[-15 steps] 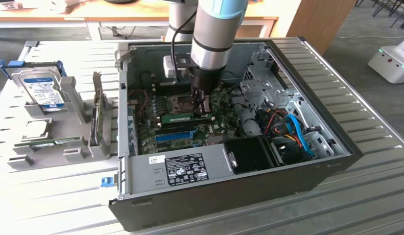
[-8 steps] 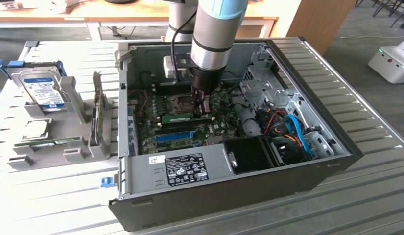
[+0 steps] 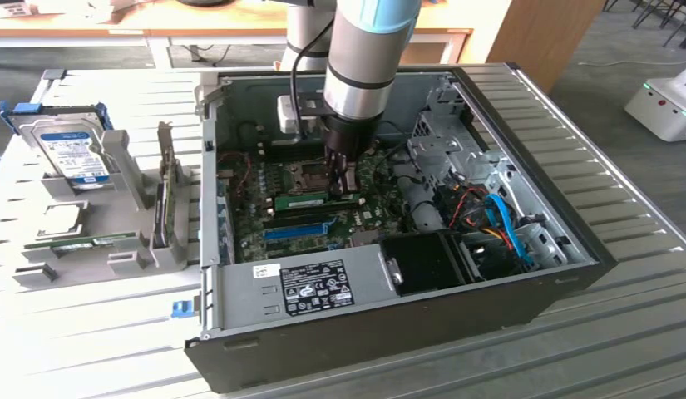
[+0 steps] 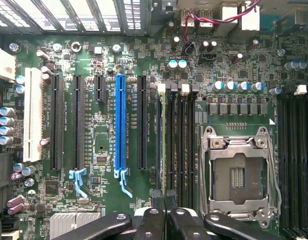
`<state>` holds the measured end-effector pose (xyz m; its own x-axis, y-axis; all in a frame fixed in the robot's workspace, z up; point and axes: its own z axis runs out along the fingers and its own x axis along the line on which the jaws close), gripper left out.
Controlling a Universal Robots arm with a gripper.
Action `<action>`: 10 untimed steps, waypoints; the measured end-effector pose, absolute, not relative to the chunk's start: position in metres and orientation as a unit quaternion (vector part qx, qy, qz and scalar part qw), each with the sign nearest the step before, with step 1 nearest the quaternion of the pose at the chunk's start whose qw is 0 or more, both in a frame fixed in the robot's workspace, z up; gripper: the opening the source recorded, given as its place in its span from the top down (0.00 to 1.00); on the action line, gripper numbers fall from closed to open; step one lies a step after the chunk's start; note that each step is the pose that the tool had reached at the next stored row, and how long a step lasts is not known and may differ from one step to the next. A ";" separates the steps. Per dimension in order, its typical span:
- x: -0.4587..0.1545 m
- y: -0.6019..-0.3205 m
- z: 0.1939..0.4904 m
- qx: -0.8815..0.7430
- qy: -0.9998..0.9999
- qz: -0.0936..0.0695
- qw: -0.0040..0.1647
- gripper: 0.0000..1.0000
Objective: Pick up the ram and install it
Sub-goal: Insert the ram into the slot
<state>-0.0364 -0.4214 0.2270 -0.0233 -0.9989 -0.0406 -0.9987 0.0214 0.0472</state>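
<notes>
**Exterior view.** We see an open computer case [image 3: 376, 341] lying on a slatted table [image 3: 609, 349]. The robot arm [image 3: 365, 58] comes down from the top of the frame into the case. Its gripper [image 3: 343, 189] sits low over the motherboard, near the middle of the frame. The ram [image 3: 309, 200], a thin green stick, lies directly under the fingertips. Its long axis runs almost level across the frame, from the exterior view's left to its right. At the exterior view's left, well apart from the case, a hard drive [image 3: 79, 154] with a blue label stands in a grey holder.

**Wrist view.** We look straight down on the motherboard. The gripper [image 4: 164, 196] has its two black fingers drawn close together, with only a narrow gap. The ram [image 4: 163, 140] shows edge-on as a thin green line leading out of that gap, so we judge it to be clamped between them. It lies between the long blue slot [image 4: 121, 125] and the processor socket [image 4: 239, 175], parallel to both. It is just beside the empty black memory slots [image 4: 181, 140] and in line with them. We cannot tell whether it is fully seated.
</notes>
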 end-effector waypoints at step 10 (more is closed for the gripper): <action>-0.036 -0.421 0.226 0.699 -0.715 -0.031 0.002 0.88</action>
